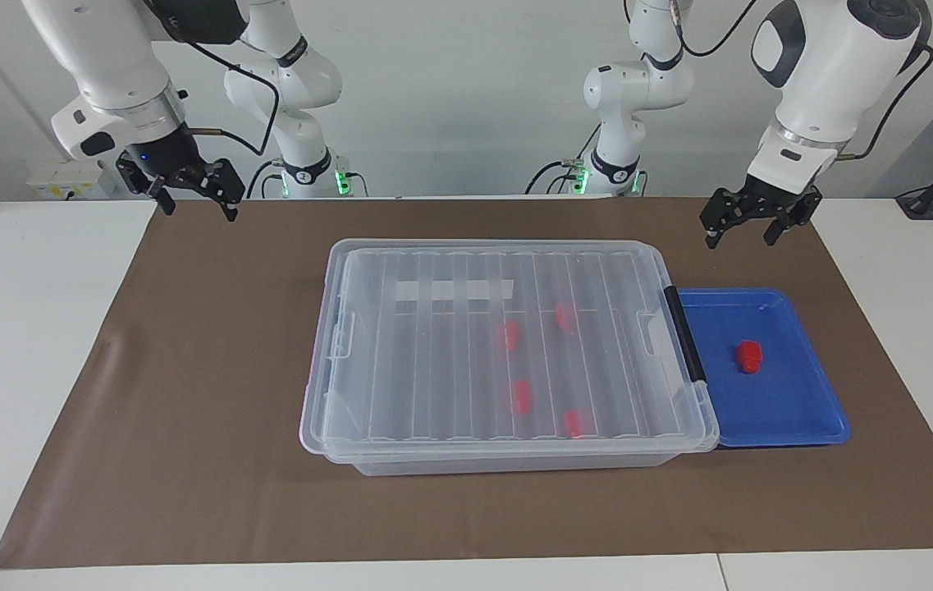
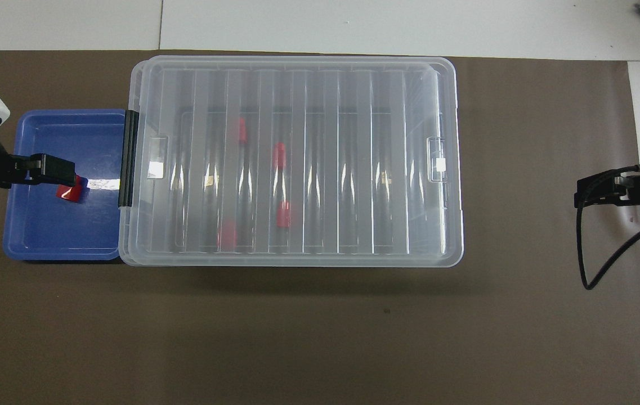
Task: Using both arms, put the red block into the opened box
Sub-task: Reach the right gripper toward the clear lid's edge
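One red block [image 1: 749,357] [image 2: 67,191] lies in a shallow blue tray [image 1: 794,410] [image 2: 44,236] at the left arm's end of the table. The clear box [image 1: 433,369] [image 2: 353,169] stands beside the tray with its ribbed lid lying flat on it. Several more red blocks [image 1: 521,396] [image 2: 282,214] show through the lid. My left gripper [image 1: 743,236] [image 2: 75,180] hangs open, high in the air by the tray, touching nothing. In the overhead view it covers part of the block. My right gripper [image 1: 195,205] [image 2: 578,194] hangs open over the mat's end.
A brown mat [image 1: 187,410] [image 2: 297,337] covers the white table under the box and tray. The box's black handle [image 1: 683,332] [image 2: 128,160] faces the tray. The arms' bases [image 1: 302,172] stand at the robots' edge.
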You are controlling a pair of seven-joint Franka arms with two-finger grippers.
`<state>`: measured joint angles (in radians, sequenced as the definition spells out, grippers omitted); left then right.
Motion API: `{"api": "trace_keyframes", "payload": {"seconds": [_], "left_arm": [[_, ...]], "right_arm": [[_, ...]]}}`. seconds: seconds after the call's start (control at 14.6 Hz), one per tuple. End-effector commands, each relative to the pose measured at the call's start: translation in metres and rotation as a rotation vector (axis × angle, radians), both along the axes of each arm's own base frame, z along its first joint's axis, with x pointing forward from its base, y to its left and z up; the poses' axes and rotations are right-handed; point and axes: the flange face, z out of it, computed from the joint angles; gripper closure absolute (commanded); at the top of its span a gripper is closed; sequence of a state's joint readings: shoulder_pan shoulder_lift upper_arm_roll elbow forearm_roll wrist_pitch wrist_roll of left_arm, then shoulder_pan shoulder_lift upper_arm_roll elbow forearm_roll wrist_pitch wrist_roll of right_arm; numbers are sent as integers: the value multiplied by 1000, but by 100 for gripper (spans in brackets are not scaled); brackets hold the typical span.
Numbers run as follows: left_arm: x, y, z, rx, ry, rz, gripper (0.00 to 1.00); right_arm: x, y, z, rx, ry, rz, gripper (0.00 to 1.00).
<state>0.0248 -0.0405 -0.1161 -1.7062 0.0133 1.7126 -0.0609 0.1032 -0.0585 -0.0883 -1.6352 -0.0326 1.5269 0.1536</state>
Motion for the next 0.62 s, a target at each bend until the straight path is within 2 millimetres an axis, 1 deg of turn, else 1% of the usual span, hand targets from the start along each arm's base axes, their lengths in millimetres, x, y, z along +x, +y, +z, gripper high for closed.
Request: {"api": "trace_keyframes", "payload": {"seconds": [0.0,0.21,0.27,0.34,0.41,0.48,0.55], "left_arm": [[1,-1,3,-13,6,13,0],[1,-1,3,-13,6,13,0],[1,-2,3,-13,6,12,0],[1,-2,2,-13,8,12,0],[1,-2,2,-13,8,12,0],[1,-3,2,-13,8,10,0],[1,-3,2,-13,8,10,0]], "right_arm": [[-4,1,0,-1,13,8,0],[-2,5,0,20,-3,21,0],[3,8,0,40,-30,24,0],[11,15,-5,55,-68,29,0],[19,26,-12,58,-109,51,0],[30,35,-25,65,-136,67,0],[45,51,-41,93,-155,83,0]]}}
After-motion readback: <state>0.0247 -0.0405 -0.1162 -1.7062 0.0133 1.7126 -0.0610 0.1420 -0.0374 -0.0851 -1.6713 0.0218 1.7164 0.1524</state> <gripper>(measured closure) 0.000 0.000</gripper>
